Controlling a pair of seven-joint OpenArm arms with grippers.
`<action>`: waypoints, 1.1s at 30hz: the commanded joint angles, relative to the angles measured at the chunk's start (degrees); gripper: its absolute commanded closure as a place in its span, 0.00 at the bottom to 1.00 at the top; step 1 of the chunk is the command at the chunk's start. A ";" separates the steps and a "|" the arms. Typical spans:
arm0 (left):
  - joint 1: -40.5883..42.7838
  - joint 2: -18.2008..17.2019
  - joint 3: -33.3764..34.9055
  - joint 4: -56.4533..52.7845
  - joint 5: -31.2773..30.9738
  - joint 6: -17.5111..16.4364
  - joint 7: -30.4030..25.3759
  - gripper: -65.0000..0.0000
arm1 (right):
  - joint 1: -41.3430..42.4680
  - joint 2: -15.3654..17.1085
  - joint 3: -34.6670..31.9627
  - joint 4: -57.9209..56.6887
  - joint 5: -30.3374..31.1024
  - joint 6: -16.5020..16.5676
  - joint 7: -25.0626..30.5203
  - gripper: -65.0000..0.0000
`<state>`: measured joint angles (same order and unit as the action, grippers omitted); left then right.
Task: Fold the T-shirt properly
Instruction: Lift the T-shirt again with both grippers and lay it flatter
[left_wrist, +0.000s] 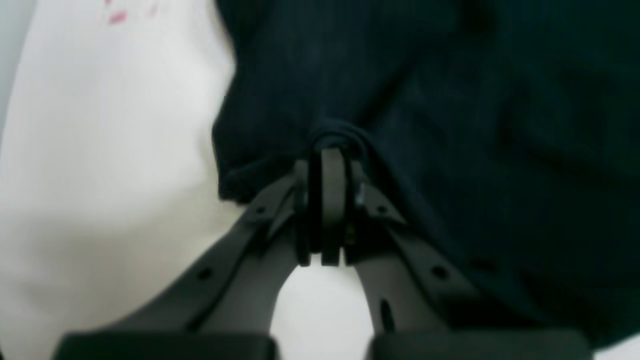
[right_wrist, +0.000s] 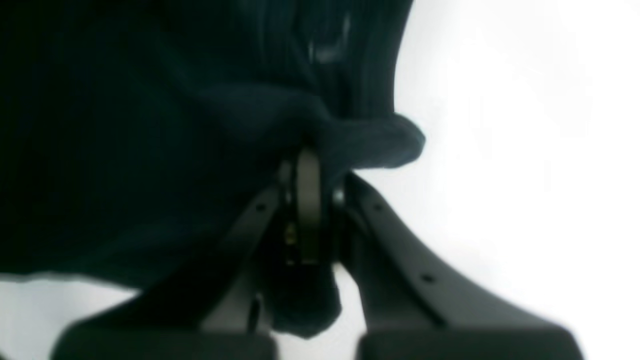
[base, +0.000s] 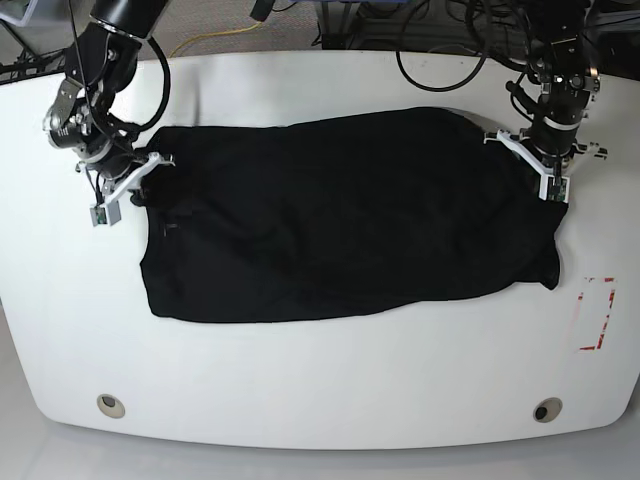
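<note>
The black T-shirt (base: 340, 210) is held up over the white table (base: 330, 400) between my grippers, bunched along its edges. My left gripper (base: 552, 188) is at the shirt's right edge in the base view. In the left wrist view it (left_wrist: 330, 147) is shut on a fold of the shirt's (left_wrist: 450, 125) edge. My right gripper (base: 115, 200) is at the shirt's left end in the base view. In the right wrist view it (right_wrist: 307, 157) is shut on bunched fabric of the shirt (right_wrist: 150, 150), with some cloth hanging between the fingers. The neckline label is not visible.
A red tape rectangle (base: 598, 315) marks the table at the right, and shows faintly in the left wrist view (left_wrist: 117, 17). Two round holes (base: 111, 404) (base: 546, 409) sit near the front edge. Cables lie beyond the rear edge (base: 440, 40).
</note>
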<state>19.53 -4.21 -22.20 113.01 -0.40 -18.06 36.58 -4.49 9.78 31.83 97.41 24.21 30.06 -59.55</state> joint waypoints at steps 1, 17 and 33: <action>-1.73 0.30 -0.18 1.23 0.01 0.44 -1.11 1.00 | 3.74 0.02 0.30 1.01 -5.26 0.57 1.48 1.00; -19.40 0.47 6.33 1.49 0.36 0.88 2.32 1.00 | 23.88 1.78 -9.64 -9.19 -22.14 0.66 12.12 1.00; -49.81 -0.06 6.24 1.58 6.16 0.61 14.28 1.00 | 46.82 5.82 -17.46 -9.54 -22.49 4.18 9.04 1.00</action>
<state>-27.27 -3.88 -15.97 113.62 5.65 -17.69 52.51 38.57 14.94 14.26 86.85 1.74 34.11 -51.59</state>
